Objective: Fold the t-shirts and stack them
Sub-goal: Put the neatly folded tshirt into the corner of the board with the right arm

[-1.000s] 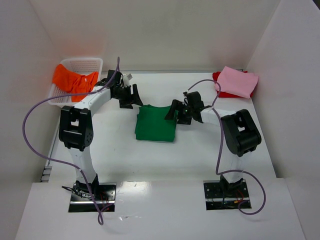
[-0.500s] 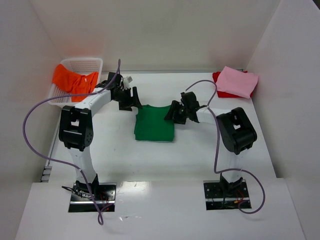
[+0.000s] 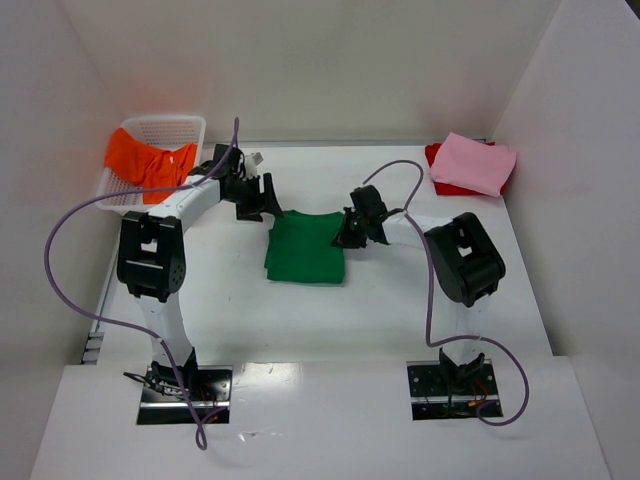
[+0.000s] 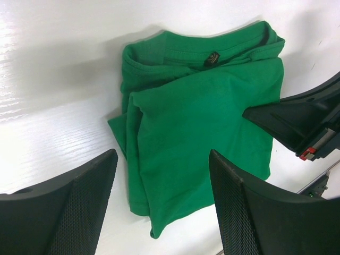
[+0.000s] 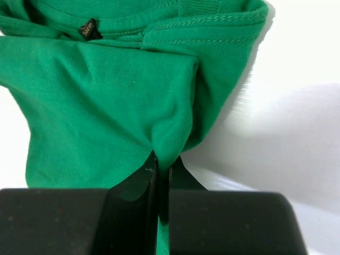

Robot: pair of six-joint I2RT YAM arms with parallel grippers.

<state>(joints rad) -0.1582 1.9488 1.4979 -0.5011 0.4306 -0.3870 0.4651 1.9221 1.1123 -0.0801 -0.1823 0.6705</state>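
A folded green t-shirt (image 3: 305, 252) lies flat mid-table, its collar toward the far side. My right gripper (image 3: 346, 233) is shut on a pinch of the shirt's right edge; in the right wrist view the green t-shirt (image 5: 106, 106) bunches into the closed right gripper (image 5: 162, 164). My left gripper (image 3: 267, 204) hovers open at the shirt's far left corner, holding nothing; in the left wrist view the green t-shirt (image 4: 202, 117) lies below the left gripper (image 4: 162, 159). An orange t-shirt (image 3: 143, 160) drapes over the basket. A pink t-shirt (image 3: 473, 164) lies folded on a red t-shirt (image 3: 441, 186) at the far right.
A white mesh basket (image 3: 170, 126) stands at the far left corner, against the white side wall. White walls close the table on the left, back and right. The right arm's black finger (image 4: 289, 119) shows at the right of the left wrist view.
My right gripper moved left onto the green shirt's right edge and shut on it. The shirt shifted slightly left. The left gripper stayed open and barely moved.
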